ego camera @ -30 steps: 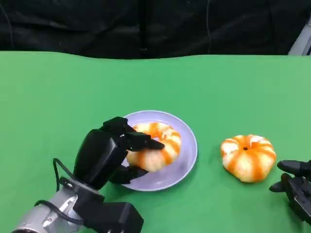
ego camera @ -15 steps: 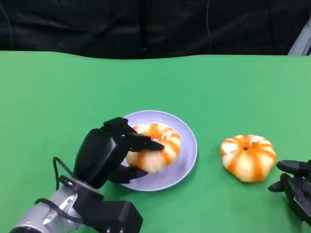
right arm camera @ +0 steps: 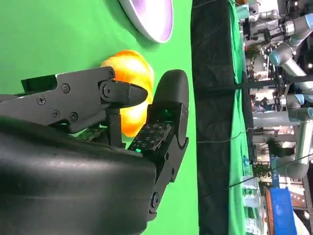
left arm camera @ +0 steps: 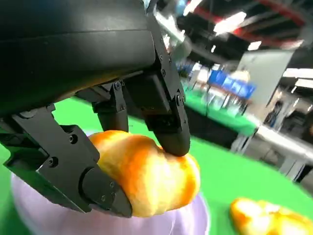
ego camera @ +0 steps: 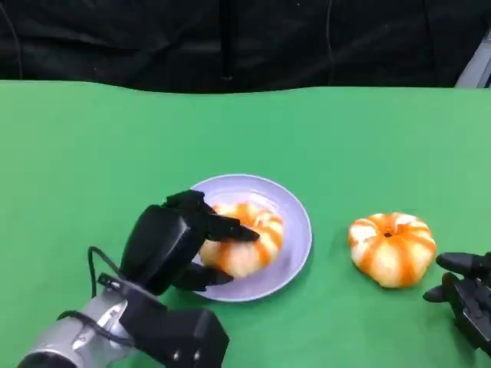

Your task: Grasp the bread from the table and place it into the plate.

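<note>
Gripping the bread [ego camera: 242,247] with my left hand [ego camera: 175,245] at lower left of the head view, I am pinching it with fingers over its top and thumb beneath, and it is sitting low over the lilac plate [ego camera: 295,230]. At the lower right corner my right hand [ego camera: 464,295] is idling with fingers apart, holding nothing. Just up and left of it, a second bread [ego camera: 392,248] is lying on the green table [ego camera: 345,146]. Judging by its puffed, glazed look, it is probably light and soft, so I am favouring a gentle grip across its rounded sides.
</note>
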Motion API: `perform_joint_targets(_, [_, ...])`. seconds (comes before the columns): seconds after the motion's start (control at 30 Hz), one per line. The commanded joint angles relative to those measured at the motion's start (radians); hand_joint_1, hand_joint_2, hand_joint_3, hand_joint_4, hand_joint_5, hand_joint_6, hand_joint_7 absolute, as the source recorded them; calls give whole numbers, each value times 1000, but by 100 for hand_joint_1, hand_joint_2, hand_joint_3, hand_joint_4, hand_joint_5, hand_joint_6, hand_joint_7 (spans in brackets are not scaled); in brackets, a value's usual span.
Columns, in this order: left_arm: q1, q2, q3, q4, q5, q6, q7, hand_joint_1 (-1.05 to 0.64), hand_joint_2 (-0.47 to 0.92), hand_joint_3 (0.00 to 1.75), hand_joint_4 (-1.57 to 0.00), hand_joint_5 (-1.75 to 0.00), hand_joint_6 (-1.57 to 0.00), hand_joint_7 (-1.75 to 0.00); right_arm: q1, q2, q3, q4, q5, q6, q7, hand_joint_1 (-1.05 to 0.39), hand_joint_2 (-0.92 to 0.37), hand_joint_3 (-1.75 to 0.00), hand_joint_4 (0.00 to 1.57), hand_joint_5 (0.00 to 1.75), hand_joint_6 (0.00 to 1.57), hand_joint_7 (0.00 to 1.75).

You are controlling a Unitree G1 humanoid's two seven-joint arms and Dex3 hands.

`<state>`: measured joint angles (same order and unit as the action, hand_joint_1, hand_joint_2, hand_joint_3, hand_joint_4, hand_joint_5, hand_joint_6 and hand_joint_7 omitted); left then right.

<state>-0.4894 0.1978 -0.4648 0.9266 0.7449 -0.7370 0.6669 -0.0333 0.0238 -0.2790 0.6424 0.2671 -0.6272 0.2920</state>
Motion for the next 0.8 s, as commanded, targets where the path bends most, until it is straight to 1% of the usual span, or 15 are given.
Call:
perform_joint_targets(0.03, [-21,2,3,23,-15,-5,-15,0,84,18,-84,-113,-129,-14,10,-8,-2,-11,4,-7,-10,-5,-92,-36,76,125,96,65])
perform_joint_targets(0.2, [-27,1,4,40,-13,-2,-8,1,86,15,-84,-113,-129,-13,9,-10,-1,-4,12,-10,0,-4,-92,-37,76,124,95,64])
perform_joint_targets(0.27, [-31,0,4,51,-11,7,-5,1,88,14,-81,-116,-129,-12,7,-12,-2,1,15,-12,5,-3,-92,-37,75,125,95,63])
perform_joint_targets(0.3, [-33,-1,4,54,-9,12,-3,0,89,13,-81,-115,-129,-11,7,-13,-3,2,16,-12,6,-3,-92,-38,75,125,95,63])
perform_joint_targets(0.33, [-35,-1,4,55,-9,15,-3,0,90,11,-84,-108,-128,-9,7,-14,-3,1,15,-11,6,-3,-92,-37,75,125,94,63])
perform_joint_targets(0.37, [-36,-2,4,55,-9,17,-3,-2,91,7,-87,-95,-127,-6,7,-15,-4,1,14,-10,5,-3,-92,-37,74,125,94,63])
perform_joint_targets(0.4, [-36,-2,3,56,-10,19,-3,-3,92,6,-88,-90,-126,-5,7,-15,-4,1,13,-10,5,-3,-92,-37,74,125,94,63])
perform_joint_targets(0.5, [-37,-2,3,57,-10,19,-3,-3,92,6,-90,-85,-126,-4,7,-15,-4,1,13,-10,5,-4,-92,-36,74,125,94,63])
perform_joint_targets(0.6, [-35,2,5,50,-9,33,-5,-3,92,6,-90,-84,-126,-4,9,-14,-3,-1,14,-7,5,-4,-92,-36,74,125,94,63])
perform_joint_targets(0.63, [-33,6,7,45,-8,44,-7,-19,92,6,-85,-47,-106,-2,11,-12,-2,-3,15,-5,6,-4,-92,-36,73,125,93,62])
perform_joint_targets(0.67, [-32,8,8,40,-8,51,-8,-24,92,6,-86,-29,-99,-1,12,-12,-2,-5,15,-4,6,-4,-92,-36,73,125,93,62])
perform_joint_targets(0.7, [-31,9,8,37,-8,56,-9,-27,92,6,-87,-18,-94,-1,12,-11,-2,-6,15,-3,6,-4,-92,-36,72,125,93,62])
perform_joint_targets(0.77, [-30,9,8,35,-10,59,-9,-29,92,6,-88,-12,-92,0,12,-11,-2,-5,15,-3,6,-4,-92,-36,72,125,93,62])
perform_joint_targets(0.8, [-26,5,21,36,-39,52,-39,-36,92,10,-87,-8,-90,0,11,-11,-2,-3,15,-4,6,-4,-92,-36,72,126,93,62])
